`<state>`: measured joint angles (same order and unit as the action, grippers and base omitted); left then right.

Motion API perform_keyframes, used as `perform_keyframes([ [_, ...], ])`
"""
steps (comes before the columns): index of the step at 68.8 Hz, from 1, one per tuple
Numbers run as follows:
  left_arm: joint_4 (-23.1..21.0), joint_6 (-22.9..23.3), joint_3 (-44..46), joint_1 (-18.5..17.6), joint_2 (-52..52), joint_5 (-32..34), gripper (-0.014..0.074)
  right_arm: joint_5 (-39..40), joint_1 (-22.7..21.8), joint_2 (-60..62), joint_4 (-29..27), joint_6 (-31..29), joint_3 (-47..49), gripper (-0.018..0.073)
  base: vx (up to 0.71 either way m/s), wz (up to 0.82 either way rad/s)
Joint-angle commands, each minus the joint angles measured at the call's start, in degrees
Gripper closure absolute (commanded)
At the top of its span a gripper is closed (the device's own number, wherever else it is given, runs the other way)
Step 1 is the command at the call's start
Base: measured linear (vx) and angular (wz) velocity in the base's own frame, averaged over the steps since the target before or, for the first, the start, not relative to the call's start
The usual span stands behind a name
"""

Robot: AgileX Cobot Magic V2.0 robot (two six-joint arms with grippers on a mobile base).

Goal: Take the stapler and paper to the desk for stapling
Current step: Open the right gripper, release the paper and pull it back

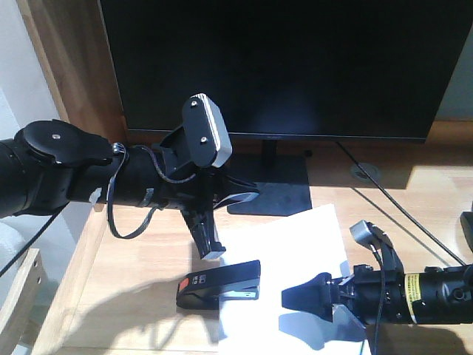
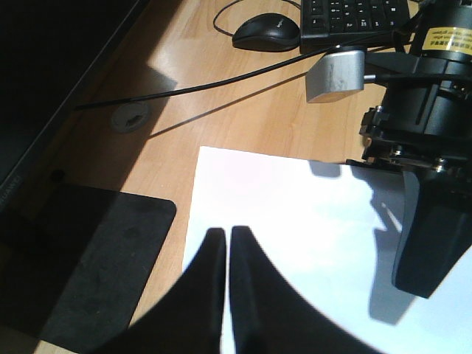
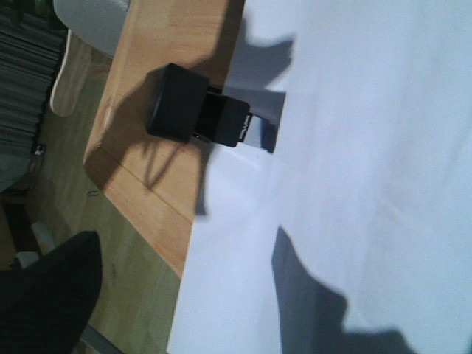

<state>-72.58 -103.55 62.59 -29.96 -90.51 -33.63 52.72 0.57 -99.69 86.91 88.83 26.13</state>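
Observation:
The black stapler (image 1: 218, 283) with its orange-red patch lies on the desk (image 1: 133, 281), its mouth at the left edge of the white paper (image 1: 295, 248). My left gripper (image 1: 211, 250) points down just above and behind the stapler, shut with nothing in it. In the left wrist view the left gripper (image 2: 227, 234) hangs over the paper (image 2: 295, 206). My right gripper (image 1: 297, 305) hovers open over the sheet's near part, right of the stapler. The right wrist view shows one of its fingers (image 3: 51, 295), the stapler (image 3: 195, 114) and the paper (image 3: 354, 184), which overhangs the desk's edge.
A large black monitor (image 1: 281, 66) on a flat black base (image 1: 270, 191) stands behind the paper. A mouse (image 2: 265, 31), a keyboard (image 2: 354, 18), a black cable (image 2: 221, 81) and a round grommet (image 2: 129, 116) lie to the right. The floor (image 3: 140, 295) lies below the desk's edge.

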Motion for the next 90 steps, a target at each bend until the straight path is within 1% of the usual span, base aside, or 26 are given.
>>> perform_keyframes([
  [1,-2.45,0.56,1.14,-0.22,2.43,-0.29,0.0603,-0.52,-0.06,3.03,-1.33,-1.01,0.86,-0.0146,0.0,0.0],
  [12,-2.45,0.56,1.14,-0.22,2.43,-0.29,0.0603,-8.98,-0.06,8.42,-1.13,-1.14,0.86,-0.0139,0.0,0.0],
  [26,-2.45,0.56,1.14,-0.22,2.43,-0.29,0.0603,-22.81,-0.06,18.5,0.8,-1.14,0.86,-0.0117,0.0,0.0],
  [34,-2.45,0.56,1.14,-0.22,2.43,-0.29,0.0603,-29.29,-0.06,24.37,0.99,-1.14,0.86,-0.0078,0.0,0.0],
  [41,-2.45,0.56,1.14,-0.22,2.43,-0.29,0.0603,-35.14,-0.06,29.8,0.99,-1.14,0.86,-0.0009,0.0,0.0],
  [45,-2.45,0.56,1.14,-0.22,2.43,-0.29,0.0603,-37.97,-0.06,32.71,0.99,-1.14,0.86,0.0051,0.0,0.0],
  [52,-2.45,0.56,1.14,-0.22,2.43,-0.29,0.0603,-41.64,-0.06,37.27,0.99,-1.14,0.86,0.0199,0.0,0.0],
  [64,-2.45,0.56,1.14,-0.22,2.43,-0.29,0.0603,-45.1,-0.06,44.1,0.99,-1.14,0.86,0.0576,0.0,0.0],
  [75,-2.58,0.25,1.14,-0.22,2.31,-0.07,0.0603,-46.49,-0.06,49.16,0.99,-1.09,0.86,0.057,0.0,0.0],
  [82,-5.04,0.54,1.14,-0.22,2.04,-0.01,0.0603,-47.52,-0.06,51.88,0.99,-1.09,0.86,0.0568,0.0,0.0],
  [87,-4.98,2.87,1.14,-0.22,2.04,0.93,0.0603,-48.18,-0.06,53.94,0.99,-1.09,0.86,0.0566,0.0,0.0],
  [90,-4.91,5.82,1.14,-0.22,2.31,2.54,0.0603,-48.82,-0.06,55.11,0.99,-1.09,0.86,0.0566,0.0,0.0],
])
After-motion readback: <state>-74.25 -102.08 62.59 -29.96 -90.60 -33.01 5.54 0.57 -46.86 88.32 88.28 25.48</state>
